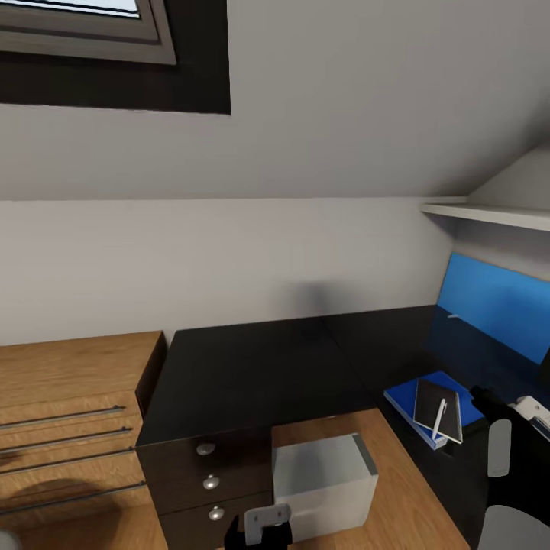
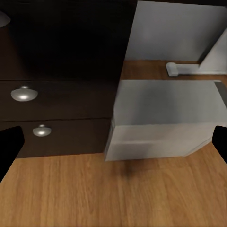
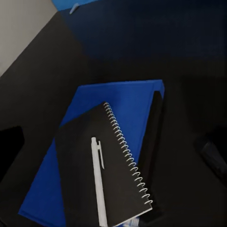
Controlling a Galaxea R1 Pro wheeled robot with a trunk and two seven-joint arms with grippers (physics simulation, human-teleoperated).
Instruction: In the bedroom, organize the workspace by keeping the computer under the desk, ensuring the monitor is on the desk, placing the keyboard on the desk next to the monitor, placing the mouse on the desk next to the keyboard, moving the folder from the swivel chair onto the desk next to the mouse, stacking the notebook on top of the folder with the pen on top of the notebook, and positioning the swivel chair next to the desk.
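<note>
On the black desk (image 1: 260,367), near its right side, the blue folder (image 3: 123,109) carries the spiral-bound notebook (image 3: 94,161) and 1 white pen (image 3: 98,184). That smooth, thin pen looks liable to roll off if the right gripper (image 3: 113,156), hovering above with nothing held and its dark fingers apart, dips and nudges it. Under the desk sits the boxy grey computer (image 2: 165,118); the left gripper (image 2: 113,146) faces it, spread wide and empty.

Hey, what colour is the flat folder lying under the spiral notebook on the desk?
Bright blue. The flat folder under the dark spiral notebook shows best in the right wrist view.
</note>
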